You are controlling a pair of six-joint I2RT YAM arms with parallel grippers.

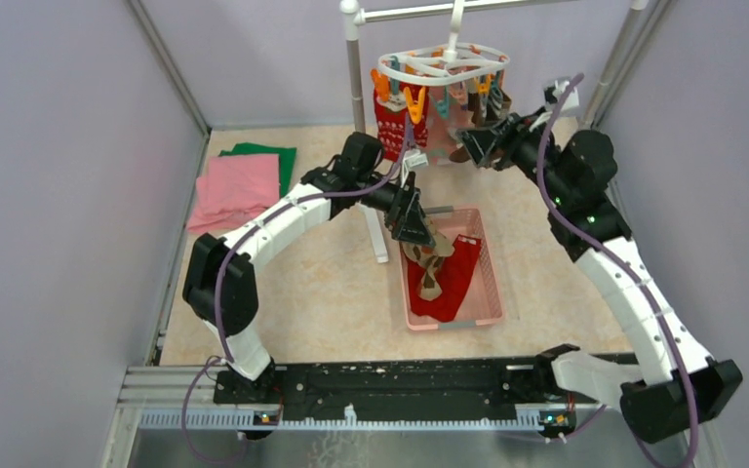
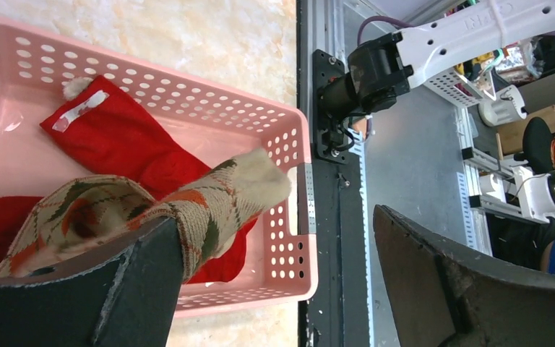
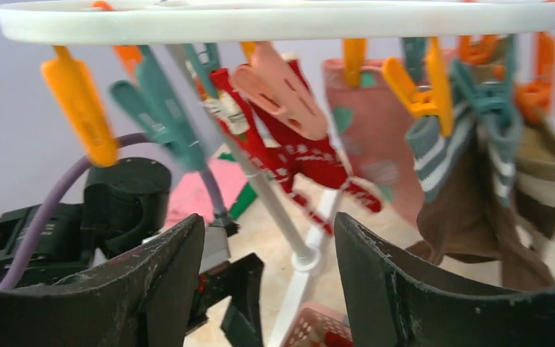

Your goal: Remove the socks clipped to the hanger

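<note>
Progress: red sock (image 1: 460, 271) and argyle sock (image 2: 217, 199) in basket (image 1: 494, 285), lower centre; my left gripper (image 1: 413, 220) above, jaws apart; right gripper (image 3: 267, 224), jaws apart, at hanger (image 1: 444, 66), top centre. Maybe four socks (image 3: 365, 123) clipped there, view blurred.

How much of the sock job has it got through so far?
Partly done. A red sock already lies in the pink basket. In hand: nothing; an argyle sock is below the left fingers, which are spread open above that basket. Left: a red patterned sock, a pink sock and a brown sock hang clipped on the hanger, the open right fingers close by.
</note>
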